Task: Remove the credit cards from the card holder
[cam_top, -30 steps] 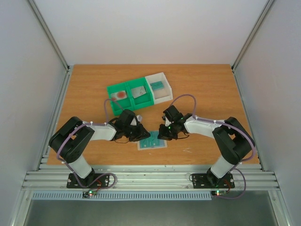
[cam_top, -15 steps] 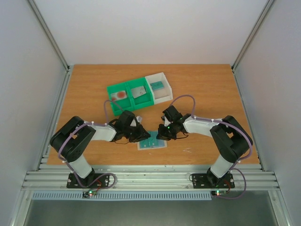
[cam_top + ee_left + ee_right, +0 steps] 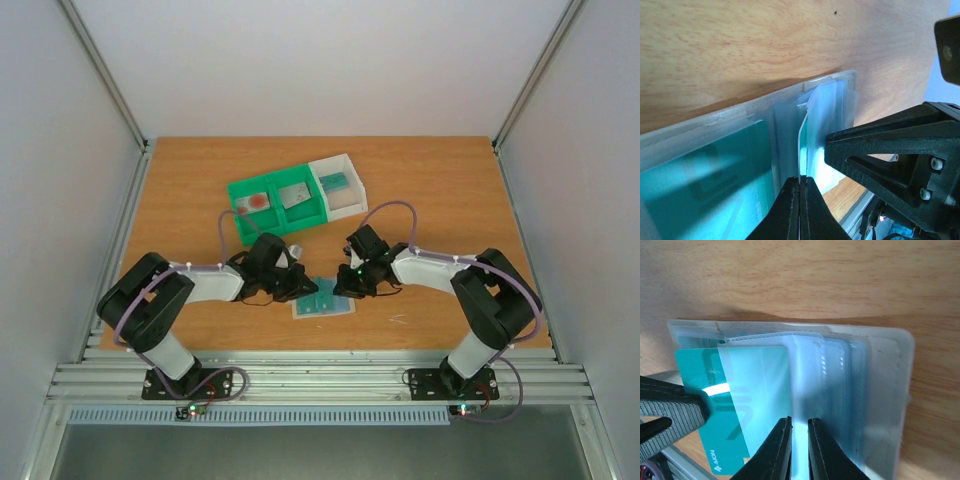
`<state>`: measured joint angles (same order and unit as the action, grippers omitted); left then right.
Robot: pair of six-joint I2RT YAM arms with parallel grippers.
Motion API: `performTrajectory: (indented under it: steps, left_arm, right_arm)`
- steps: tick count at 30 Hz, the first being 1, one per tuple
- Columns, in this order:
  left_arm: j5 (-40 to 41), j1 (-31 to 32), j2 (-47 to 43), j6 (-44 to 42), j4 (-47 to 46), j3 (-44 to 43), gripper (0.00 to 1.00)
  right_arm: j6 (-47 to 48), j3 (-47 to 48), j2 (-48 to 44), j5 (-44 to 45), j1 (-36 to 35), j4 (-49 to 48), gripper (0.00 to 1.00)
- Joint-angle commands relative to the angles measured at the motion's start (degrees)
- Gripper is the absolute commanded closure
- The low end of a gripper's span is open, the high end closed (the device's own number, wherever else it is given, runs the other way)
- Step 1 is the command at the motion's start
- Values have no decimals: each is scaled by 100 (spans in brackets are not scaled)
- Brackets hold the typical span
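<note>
At the holder's (image 3: 890,370) ten o'clock, the left gripper (image 3: 800,185) had just been clamped on the card (image 3: 745,390); the holder was not pinched by the right gripper (image 3: 799,427), but withdrawal seemed ready.

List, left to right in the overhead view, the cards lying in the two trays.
White card with red circle in the green tray → grey card, same tray → teal card in the white tray.

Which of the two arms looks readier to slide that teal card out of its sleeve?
Left. The left gripper looks shut on the exposed edge of the teal card, which sticks partly out; the right gripper is part open over a pocket of the card holder.
</note>
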<state>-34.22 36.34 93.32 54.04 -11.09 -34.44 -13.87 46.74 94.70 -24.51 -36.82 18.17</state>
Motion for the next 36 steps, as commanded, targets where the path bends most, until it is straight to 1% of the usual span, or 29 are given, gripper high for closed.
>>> performTrajectory:
  steps: [1, 5, 13, 17, 20, 22, 24, 28, 34, 36]
  left_arm:
    - [347, -50, -347, -456, 889, -216, 100]
    - [564, -130, -641, -616, 1433, -306, 100]
    - [933, -213, -1219, -836, 2135, -430, 100]
    - [679, -246, -1238, -754, 2024, -405, 100]
    - [528, -329, -1297, -546, 1835, -212, 100]
    - [545, -426, -1364, -422, 1886, -123, 99]
    - [606, -562, -1505, -479, 2059, -91, 99]
    - [599, -661, -1886, -746, 2428, -158, 100]
    - [423, -672, -2459, -1667, 3308, -581, 100]
    - [246, -672, -2715, -1925, 3496, -700, 100]
  right_arm:
    - [237, -19, -415, 245, 0, 282, 89]
    - [415, -35, -749, 168, -1, 227, 88]
    - [665, 168, -1222, 471, 8, 651, 87]
    - [671, 102, -1326, 295, 10, 515, 86]
    - [582, 2, -1350, 88, 10, 349, 86]
    - [500, -84, -1420, -41, 16, 254, 86]
    - [486, -130, -1570, -39, 13, 290, 85]
    - [809, -77, -1820, -181, 10, 379, 83]
    - [1462, 347, -2140, -515, 15, 877, 82]
    - [1716, 550, -2224, -731, 15, 1112, 79]
